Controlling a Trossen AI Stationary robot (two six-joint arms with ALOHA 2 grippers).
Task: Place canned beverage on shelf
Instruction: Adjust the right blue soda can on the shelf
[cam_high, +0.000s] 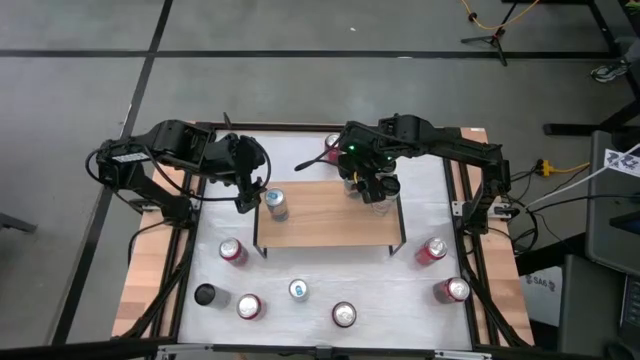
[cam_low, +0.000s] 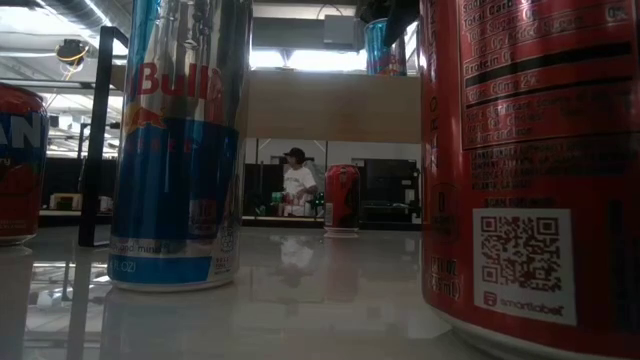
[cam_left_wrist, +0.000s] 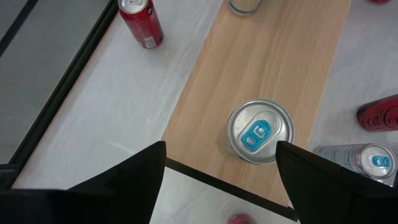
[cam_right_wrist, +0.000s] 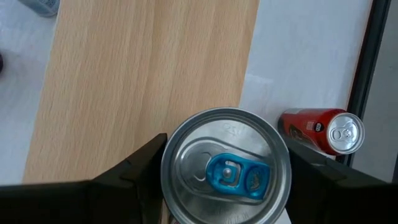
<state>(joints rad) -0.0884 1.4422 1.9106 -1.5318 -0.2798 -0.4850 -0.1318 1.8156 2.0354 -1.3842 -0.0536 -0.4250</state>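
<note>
The shelf (cam_high: 330, 215), a low stand with a light wooden top (cam_right_wrist: 143, 74) and black legs, stands mid-table. A silver can with a blue tab (cam_left_wrist: 260, 132) stands upright on the shelf's left end (cam_high: 276, 204). My left gripper (cam_left_wrist: 221, 180) hovers above it, open, with its fingers wide on either side and clear of it. A second silver can with a blue tab (cam_right_wrist: 227, 168) is at the shelf's far right part (cam_high: 372, 192), and my right gripper (cam_right_wrist: 227, 177) is shut on it. My right gripper pinches the can's side wall just below its top rim (cam_right_wrist: 166, 177) between its two fingers, one on each side. The fingers come from above, slanting down. The can is upright. Whether its base rests on the shelf top I cannot tell.
Several more cans stand on the white table around the shelf: red ones (cam_high: 233, 250), (cam_high: 432, 250), (cam_high: 453, 290), (cam_high: 344, 315), a blue-tabbed one (cam_high: 298, 290), one behind the shelf (cam_high: 333, 143). A small black thing (cam_high: 205, 295) sits near left. The shelf's middle is bare.
</note>
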